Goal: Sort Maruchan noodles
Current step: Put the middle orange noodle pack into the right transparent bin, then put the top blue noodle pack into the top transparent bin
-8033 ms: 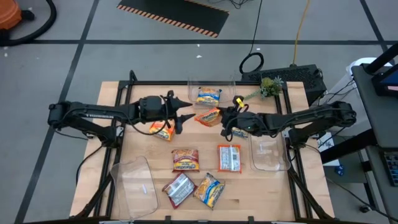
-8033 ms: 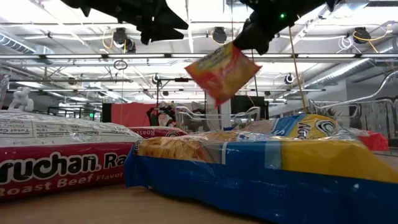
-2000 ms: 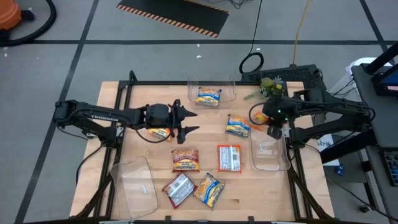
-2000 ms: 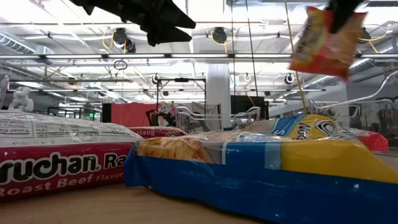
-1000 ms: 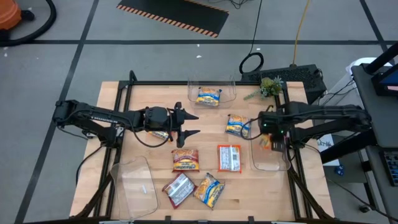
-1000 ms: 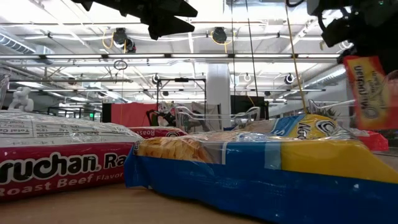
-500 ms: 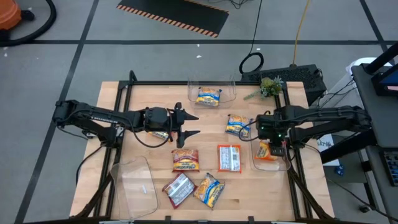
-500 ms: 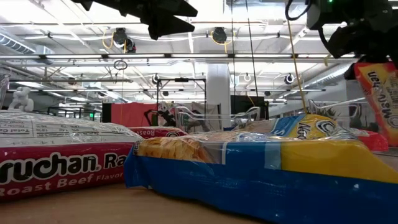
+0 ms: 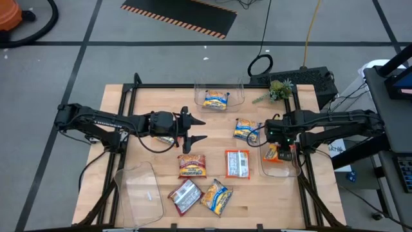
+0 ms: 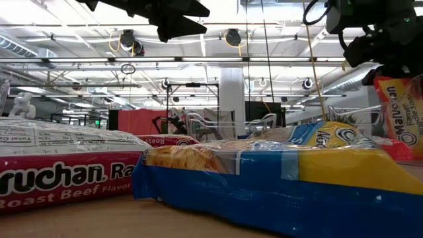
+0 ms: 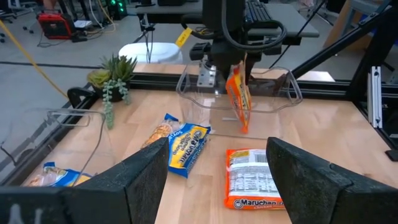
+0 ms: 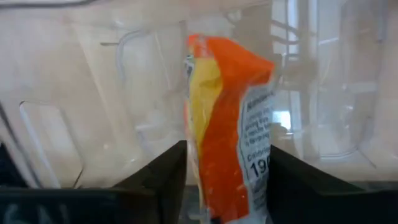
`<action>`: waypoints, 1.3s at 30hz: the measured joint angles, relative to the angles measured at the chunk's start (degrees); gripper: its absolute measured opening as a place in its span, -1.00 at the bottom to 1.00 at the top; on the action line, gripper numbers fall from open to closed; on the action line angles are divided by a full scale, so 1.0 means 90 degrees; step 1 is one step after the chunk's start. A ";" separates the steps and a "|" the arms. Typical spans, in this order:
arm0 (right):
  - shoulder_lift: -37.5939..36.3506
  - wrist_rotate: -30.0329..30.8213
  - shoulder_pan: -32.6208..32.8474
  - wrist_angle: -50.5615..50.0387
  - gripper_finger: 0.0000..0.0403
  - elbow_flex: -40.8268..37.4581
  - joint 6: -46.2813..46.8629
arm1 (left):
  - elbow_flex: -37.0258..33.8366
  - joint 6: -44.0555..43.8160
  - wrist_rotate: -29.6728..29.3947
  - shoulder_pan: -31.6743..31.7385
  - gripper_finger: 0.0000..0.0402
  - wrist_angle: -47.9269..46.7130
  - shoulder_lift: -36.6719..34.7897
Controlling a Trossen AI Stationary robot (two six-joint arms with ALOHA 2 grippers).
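My right gripper [image 9: 281,149] points down into the clear bin [image 9: 282,169] at the table's right edge, with an orange Maruchan noodle packet [image 12: 227,155] between its fingers. My left gripper [image 9: 195,129] hovers open left of centre, over a partly hidden orange packet [image 9: 165,137]. A blue-and-yellow packet [image 9: 215,100] lies in the far clear bin [image 9: 219,90]. Another blue-and-yellow packet [image 9: 246,129], a red one [image 9: 192,165] and an orange-and-silver one [image 9: 237,163] lie flat mid-table. Two more packets [image 9: 201,196] lie near the front. My right gripper is opening to let go of the orange packet's upper part [image 11: 237,70], its two fingers [image 12: 168,168] parting, one on each side. The fingers come from above, pointing down. The packet is upright, its lower end [image 11: 244,127] down inside the right bin; whether it touches the floor I cannot tell.
A third clear bin [image 9: 138,190] lies at the near left corner. A small potted plant [image 9: 280,89] stands at the far right corner. A black frame runs along the table's edges. Bare wood shows between the left arm and the near-left bin.
My right gripper has come down with the orange packet, which is now lower inside the right clear bin and has stayed upright.
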 joint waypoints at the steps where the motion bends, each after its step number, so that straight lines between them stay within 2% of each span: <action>1: 0.0000 0.0078 0.0000 0.0005 -0.06 0.0000 -0.0012 | 0.0000 -0.0006 0.0001 0.0000 0.36 0.0000 -0.0001; 8: 0.0000 0.0871 -0.0002 0.0005 0.10 0.0000 -0.0029 | -0.0001 -0.0018 0.0000 0.0000 0.36 0.0000 0.0001; 14: 0.0000 0.1548 -0.0002 -0.0002 0.11 0.0000 -0.0027 | 0.0001 -0.0018 0.0002 0.0000 0.36 0.0000 0.0002; 19: 0.0000 0.1736 -0.0002 -0.0034 0.11 0.0056 0.0192 | 0.0001 -0.0018 0.0000 0.0000 0.36 0.0000 0.0001; 23: -0.0019 0.1720 -0.0002 -0.0019 0.11 0.0374 0.1119 | -0.0001 -0.0018 0.0000 0.0000 0.36 -0.0001 0.0002; 28: -0.0440 0.1637 0.0216 0.0060 0.11 0.0532 0.2938 | 0.0001 -0.0054 0.0002 -0.0002 0.36 -0.0298 0.0001; 33: -0.1045 0.2965 0.0676 0.0726 0.11 0.0532 0.3871 | 0.0001 -0.0039 0.0002 -0.0057 0.36 -0.0977 0.0002; 39: -0.1317 0.3878 0.1082 0.1900 0.11 0.0522 0.3712 | 0.0001 0.0125 0.0005 -0.0124 0.36 -0.1562 0.0002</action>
